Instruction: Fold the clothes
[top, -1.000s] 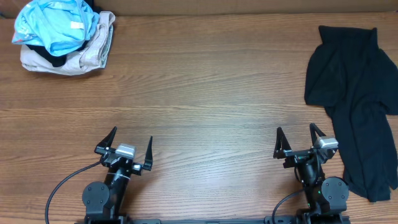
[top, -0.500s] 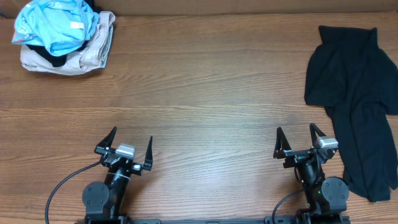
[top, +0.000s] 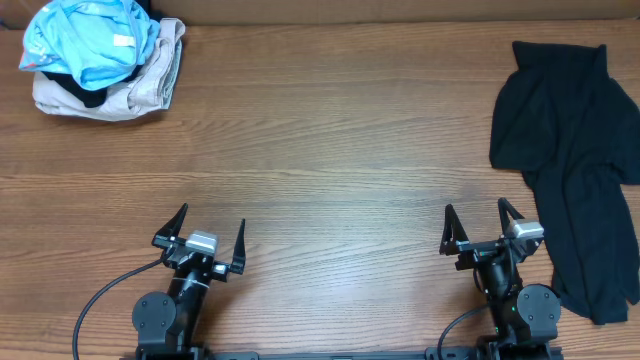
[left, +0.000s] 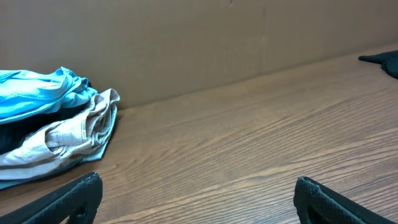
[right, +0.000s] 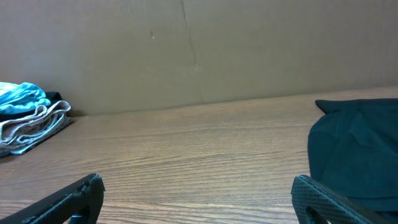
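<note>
The clothes are a large black shirt (top: 575, 150) lying crumpled along the table's right edge, also seen at the right of the right wrist view (right: 354, 149) and as a dark tip at the far right of the left wrist view (left: 382, 61). My right gripper (top: 478, 222) rests near the front edge just left of the shirt's lower part, open and holding nothing (right: 198, 186). My left gripper (top: 211, 225) sits at the front left, far from the shirt, open and holding nothing too (left: 198, 186).
A pile with a light blue garment (top: 88, 40) on a beige garment (top: 140, 85) lies at the back left corner, visible in both wrist views (left: 43, 99) (right: 22, 99). A brown cardboard wall (right: 199, 50) runs along the table's far edge.
</note>
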